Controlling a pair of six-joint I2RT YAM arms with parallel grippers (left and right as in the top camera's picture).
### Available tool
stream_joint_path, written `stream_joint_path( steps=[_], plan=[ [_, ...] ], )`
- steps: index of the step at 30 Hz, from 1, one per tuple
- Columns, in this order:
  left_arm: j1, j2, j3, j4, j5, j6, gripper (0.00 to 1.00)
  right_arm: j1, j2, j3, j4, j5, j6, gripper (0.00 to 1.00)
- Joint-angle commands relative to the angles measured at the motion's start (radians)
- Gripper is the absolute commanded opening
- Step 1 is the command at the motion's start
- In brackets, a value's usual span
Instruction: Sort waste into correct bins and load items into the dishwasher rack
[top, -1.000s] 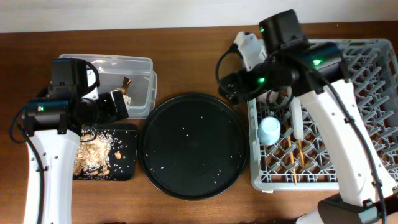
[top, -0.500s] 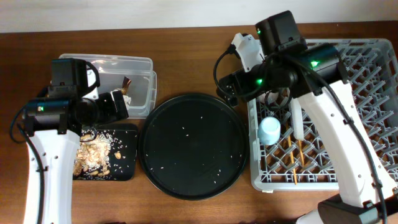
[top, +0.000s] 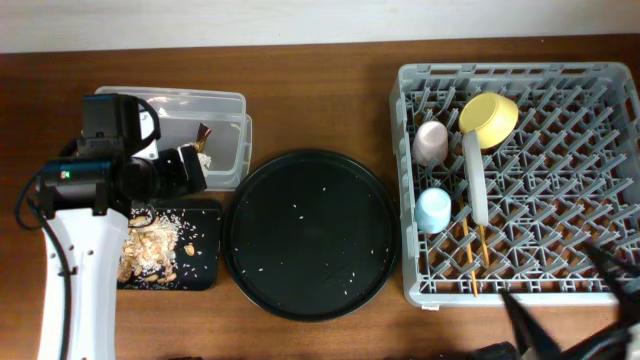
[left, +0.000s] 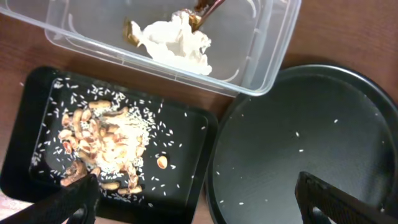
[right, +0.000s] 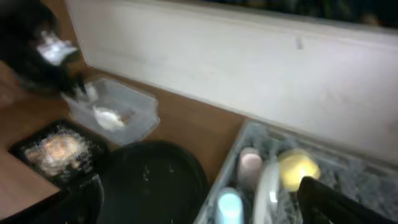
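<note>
Near the finish: the crumpled napkin (left: 176, 42) and snack wrapper (left: 204, 11) lie in the clear tub (top: 225, 105), and food scraps (left: 99, 146) fill the shallow black tray (top: 205, 270). The dishwasher rack (top: 600, 130) holds the pink cup (top: 431, 142), light-blue cup (top: 433, 210), yellow bowl (top: 490, 117), plate (top: 473, 185) on edge and chopsticks (top: 474, 262). Both the left gripper (left: 198, 186) and right gripper (right: 196, 196) hang spread and empty. Only stray rice grains dot the large round tray (top: 310, 260); little appears left.

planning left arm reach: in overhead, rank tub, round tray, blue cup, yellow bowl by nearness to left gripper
1. tub, beside the left gripper
2. round tray, centre
3. blue cup, rack's left edge
4. yellow bowl, rack's back
</note>
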Motion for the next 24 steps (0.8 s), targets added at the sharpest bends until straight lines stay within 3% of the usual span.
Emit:
stream_joint_path(
  steps=[1, 5, 8, 10, 15, 21, 23, 24],
  plan=[
    [0.002, -0.001, 0.004, 0.000, 0.004, 0.008, 0.99, -0.085, -0.240, -0.347, 0.154, 0.011, -0.006, 0.98],
    [0.002, -0.001, 0.004, 0.000, 0.004, 0.008, 0.99, -0.201, -0.517, -0.981, 0.658, -0.024, -0.005, 0.98],
    [0.002, -0.001, 0.004, 0.000, 0.004, 0.008, 0.99, -0.274, -0.602, -1.318, 1.070, -0.084, -0.005, 0.98],
    [0.002, -0.001, 0.004, 0.000, 0.004, 0.008, 0.99, -0.292, -0.602, -1.395, 1.148, -0.056, -0.005, 0.98],
    [0.002, -0.001, 0.004, 0.000, 0.004, 0.008, 0.99, -0.293, -0.602, -1.585, 1.155, 0.010, -0.005, 0.98],
    [0.002, -0.001, 0.004, 0.000, 0.004, 0.008, 0.99, -0.292, -0.602, -1.625, 1.219, 0.121, 0.040, 0.98],
    [0.002, -0.001, 0.004, 0.000, 0.004, 0.008, 0.99, -0.292, -0.602, -1.625, 1.316, 0.150, 0.070, 0.98],
    [0.002, -0.001, 0.004, 0.000, 0.004, 0.008, 0.99, -0.292, -0.602, -1.625, 1.452, 0.164, 0.069, 0.98]
  ],
)
